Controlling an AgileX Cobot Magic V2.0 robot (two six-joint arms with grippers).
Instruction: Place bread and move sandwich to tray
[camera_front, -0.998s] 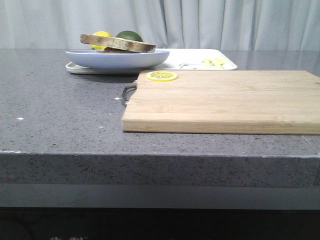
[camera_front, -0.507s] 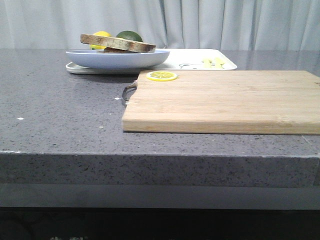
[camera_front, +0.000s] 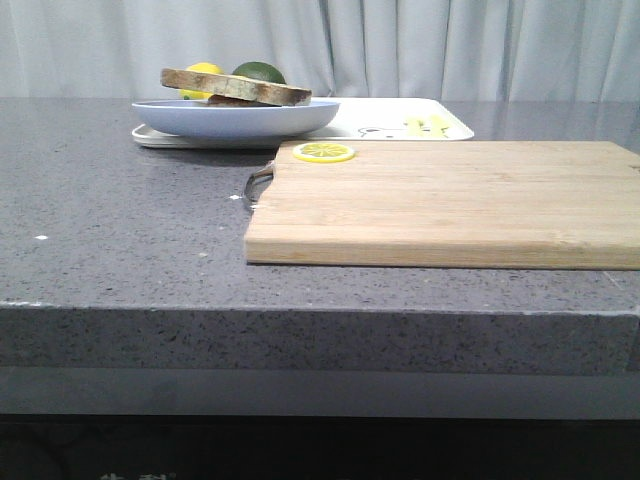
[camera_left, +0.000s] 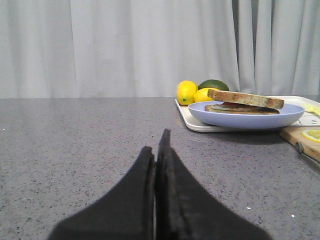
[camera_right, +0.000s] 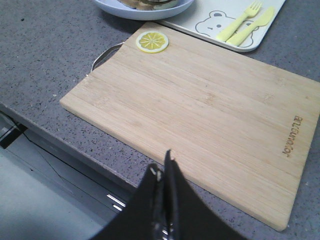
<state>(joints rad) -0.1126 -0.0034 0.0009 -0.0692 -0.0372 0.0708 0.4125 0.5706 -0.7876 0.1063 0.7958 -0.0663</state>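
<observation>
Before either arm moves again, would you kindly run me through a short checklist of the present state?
1. Sandwich on the blue plate: ok, top slice lies over the lower one.
2. Plate on the tray: ok, it rests on the tray's left part.
3. Left gripper free: ok, fingers shut on nothing, over bare counter.
4. Right gripper free: ok, shut on nothing, above the cutting board's near edge.
5. Lemon slice on the board's corner: ok, clear of both grippers.
6. Plate fully inside the tray rim: cannot tell.

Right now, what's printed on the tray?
A bear face outline plus a yellow fork and knife on the white tray; the right wrist view shows it best.
</observation>
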